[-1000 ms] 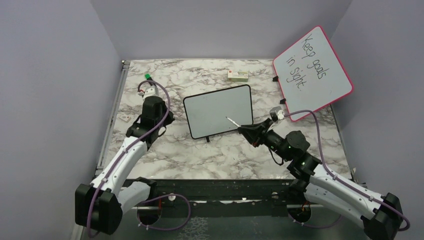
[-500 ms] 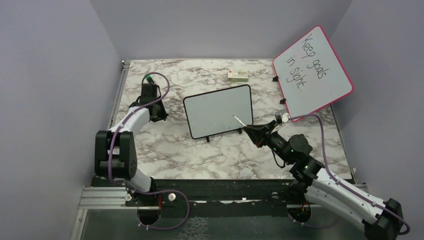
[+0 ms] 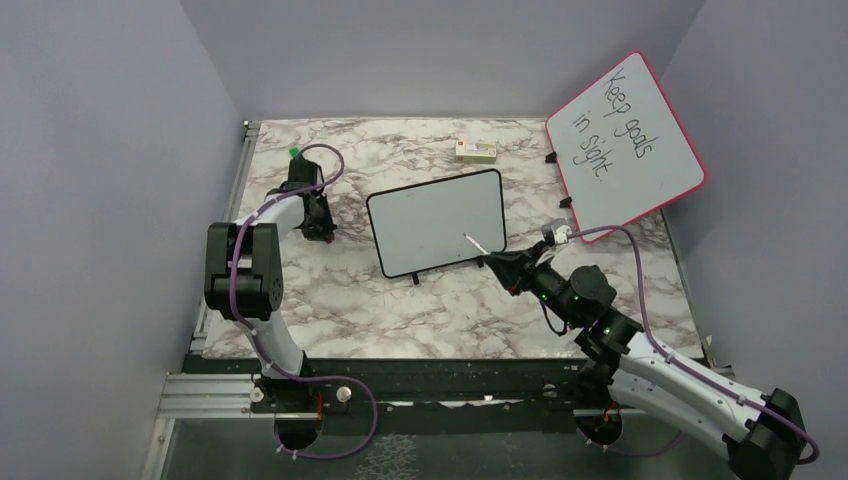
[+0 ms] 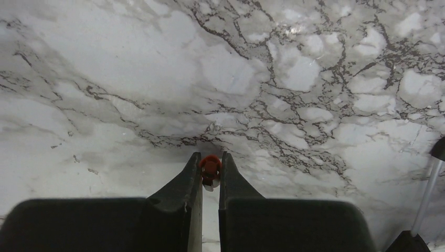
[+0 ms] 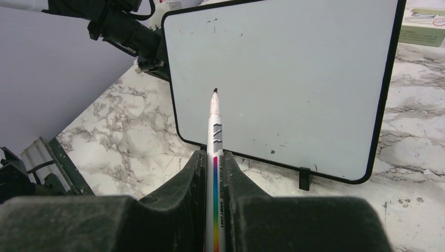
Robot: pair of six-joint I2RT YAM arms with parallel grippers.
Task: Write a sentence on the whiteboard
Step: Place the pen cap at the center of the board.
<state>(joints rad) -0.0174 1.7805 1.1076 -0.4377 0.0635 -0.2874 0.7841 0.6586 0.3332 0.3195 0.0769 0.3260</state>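
Observation:
The whiteboard (image 3: 437,222), small and black-framed, stands tilted at the table's middle. Its face (image 5: 283,79) is bare apart from a few dark specks, and no sentence shows on it. My right gripper (image 3: 497,262) is shut on a white marker (image 5: 215,126) with a rainbow stripe. The marker's uncapped dark tip points at the board's lower left part, close to the surface. My left gripper (image 3: 318,228) hangs low over the marble to the left of the board. In the left wrist view the left gripper (image 4: 210,160) is shut on a small red cap (image 4: 210,169).
A larger pink-framed board (image 3: 625,145) reading "Keep goals in sight" leans at the back right. A small flat box (image 3: 476,150) lies behind the whiteboard. Purple walls close in the marble table (image 3: 400,300) on the left, back and right.
The left arm has folded up and back, its elbow now raised near the table's left edge, with the gripper still near the back left. The right gripper and marker shifted slightly right.

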